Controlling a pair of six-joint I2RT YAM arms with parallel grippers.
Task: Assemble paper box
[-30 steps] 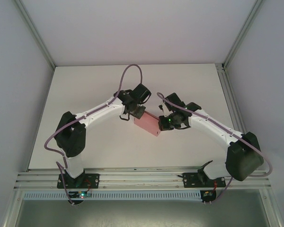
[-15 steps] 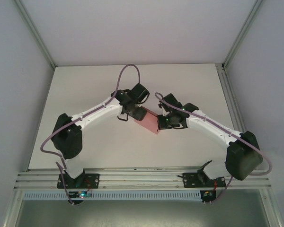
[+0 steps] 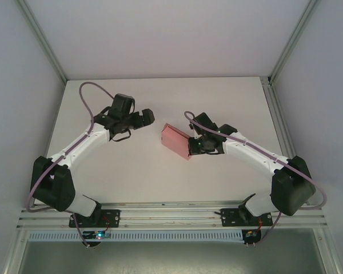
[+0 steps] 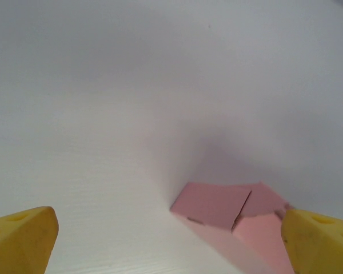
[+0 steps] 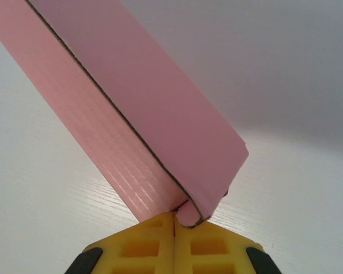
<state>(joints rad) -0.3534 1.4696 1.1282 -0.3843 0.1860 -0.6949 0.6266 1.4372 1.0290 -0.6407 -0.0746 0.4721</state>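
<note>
The paper box [image 3: 175, 141] is a slim pink rectangular box lying near the middle of the white table [image 3: 114, 177]. My right gripper [image 3: 192, 147] is at its right end. In the right wrist view the yellow fingers [image 5: 143, 245] are pressed together on the box's near corner edge, and the pink box [image 5: 131, 108] stretches away up and to the left. My left gripper [image 3: 150, 117] stands apart from the box, to its left, with a gap of table between them. In the left wrist view its gripper [image 4: 171, 242] is wide open and holds nothing, with the box [image 4: 217, 204] ahead to the right.
Aluminium frame rails [image 3: 171, 214] run along the near edge of the table and white walls enclose the other three sides. Bare table lies to the left, behind and in front of the box.
The left gripper opened, let go of the box and swung back to the left. The right gripper kept its grip, and the box shifted slightly.
</note>
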